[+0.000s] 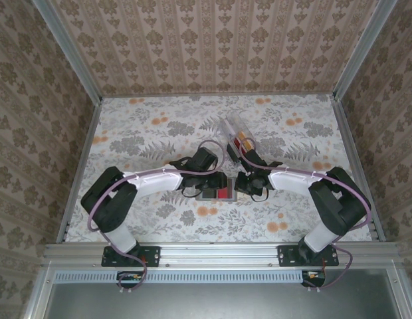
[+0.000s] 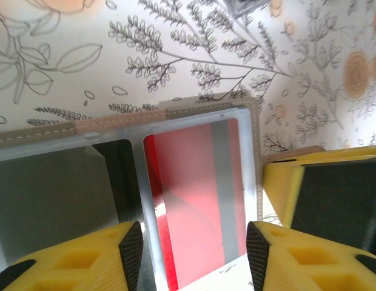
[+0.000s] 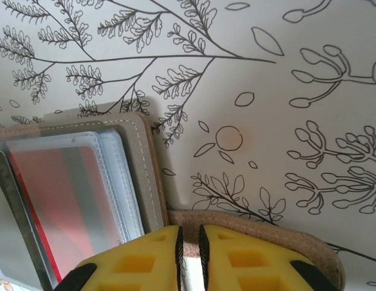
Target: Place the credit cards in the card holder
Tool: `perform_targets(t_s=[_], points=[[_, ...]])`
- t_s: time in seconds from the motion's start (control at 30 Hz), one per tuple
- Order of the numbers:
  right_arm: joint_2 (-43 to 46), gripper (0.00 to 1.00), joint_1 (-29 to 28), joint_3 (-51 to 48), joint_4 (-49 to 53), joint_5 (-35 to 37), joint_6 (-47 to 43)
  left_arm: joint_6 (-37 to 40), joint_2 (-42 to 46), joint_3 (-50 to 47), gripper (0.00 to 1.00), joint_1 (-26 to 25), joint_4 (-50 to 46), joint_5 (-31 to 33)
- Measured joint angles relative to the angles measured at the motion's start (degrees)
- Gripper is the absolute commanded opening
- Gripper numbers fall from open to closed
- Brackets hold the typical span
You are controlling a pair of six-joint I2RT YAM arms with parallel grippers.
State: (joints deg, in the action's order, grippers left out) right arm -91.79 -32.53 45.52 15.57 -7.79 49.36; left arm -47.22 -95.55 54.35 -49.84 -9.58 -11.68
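The grey-taupe card holder (image 1: 207,194) lies open on the flowered table between both arms. A red credit card (image 2: 194,200) sits inside its clear right pocket, also visible as a red patch (image 1: 226,193). A dark card (image 2: 112,176) fills the pocket beside it. My left gripper (image 2: 194,251) hovers open over the red card, its fingertips apart on either side and not touching it. My right gripper (image 3: 189,254) has its fingers almost together, tips resting over the holder's cork-textured flap (image 3: 261,227) at the right edge of the holder (image 3: 136,163), with nothing clamped between them.
A clear plastic box (image 1: 236,135) with more cards, red and orange among them, stands just behind the right gripper (image 1: 243,186). Metal rails edge the table left, right and front. Patterned walls close the back and sides.
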Motion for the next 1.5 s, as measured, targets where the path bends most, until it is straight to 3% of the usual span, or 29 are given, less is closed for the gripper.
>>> perform_targets(t_s=[0.23, 0.5, 0.97, 1.5], points=[[3.78, 0.33, 0.44, 3.08, 7.06, 0.96, -3.19, 0.55, 1.62, -0.79, 0.52, 0.0, -0.79, 1.75], [7.23, 0.34, 1.64, 16.63, 16.98, 9.6, -13.27, 1.81, 8.24, -2.51, 0.58, 1.29, -1.05, 5.49], [-13.77, 0.26, 1.75, 42.42, 27.91, 20.31, -29.51, 1.92, 17.64, -9.03, 0.64, 8.17, -0.2, 8.35], [-22.95, 0.25, 1.75, 49.64, 32.33, 22.49, -33.16, 1.77, 19.56, -11.58, 0.65, 10.95, 0.2, 8.44]])
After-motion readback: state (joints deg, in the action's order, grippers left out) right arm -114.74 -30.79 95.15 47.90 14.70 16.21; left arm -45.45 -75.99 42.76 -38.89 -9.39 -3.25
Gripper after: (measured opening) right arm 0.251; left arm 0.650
